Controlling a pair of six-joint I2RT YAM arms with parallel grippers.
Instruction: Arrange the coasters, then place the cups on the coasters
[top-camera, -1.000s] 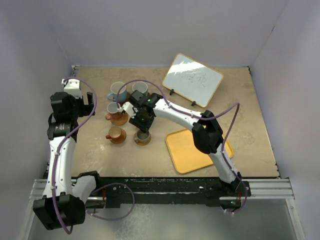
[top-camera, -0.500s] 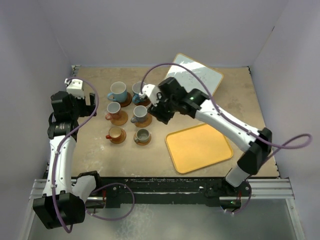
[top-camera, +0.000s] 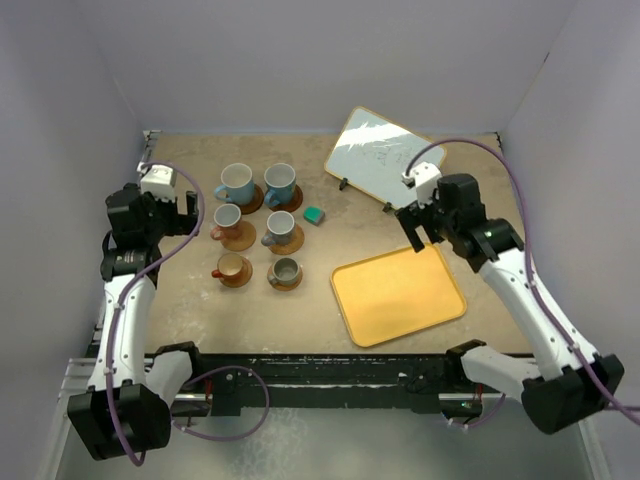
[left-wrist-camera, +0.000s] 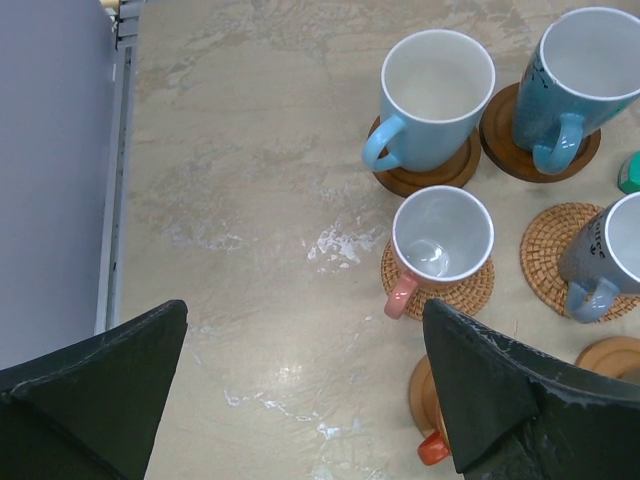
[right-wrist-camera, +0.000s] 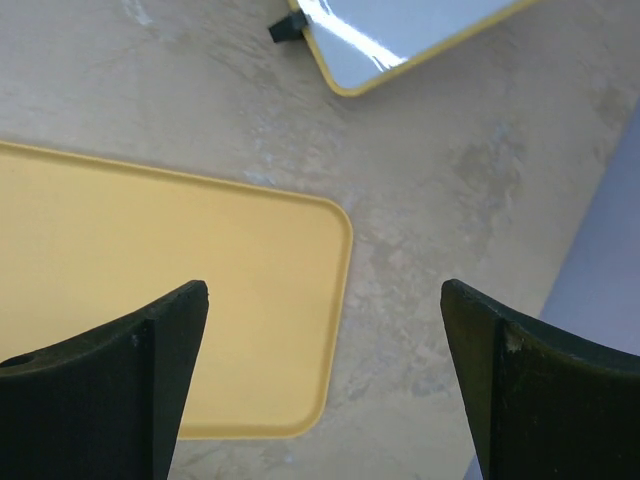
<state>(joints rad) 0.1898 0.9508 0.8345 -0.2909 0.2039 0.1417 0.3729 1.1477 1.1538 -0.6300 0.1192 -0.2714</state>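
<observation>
Nearest to us, toward the near right of the tabletop (top-camera: 190, 310), lies the yellow tray (top-camera: 400, 295) with nothing on it. The right jaws hang above its far edge, spread wide and gripping nothing. The left half of the tabletop holds the work: six cups in three rows of two, each resting on one of the coasters (left-wrist-camera: 472, 297). In the near row we see the orange cup (top-camera: 232, 266) and the small grey cup (top-camera: 286, 269). Behind them sit the pink cup (top-camera: 227, 216) and the grey-blue cup (top-camera: 280, 225). In the far row are the two larger ones, the light blue cup (top-camera: 237, 181) and the deeper blue cup (top-camera: 280, 180). The left jaws hover near the left edge of the tabletop, level with the middle row, also released and empty, touching no cup. A small teal block (top-camera: 314, 215) lies just beside the grey-blue cup, apart from it. A whiteboard (top-camera: 385, 160) is propped toward the far right corner. We judge the task to be at its close, since every coaster carries a cup and no cup stands bare on the tabletop. What is left, as we see it, is for both arms to draw clear of the cups without brushing a handle. At most, a cup sitting off-centre could be nudged.
</observation>
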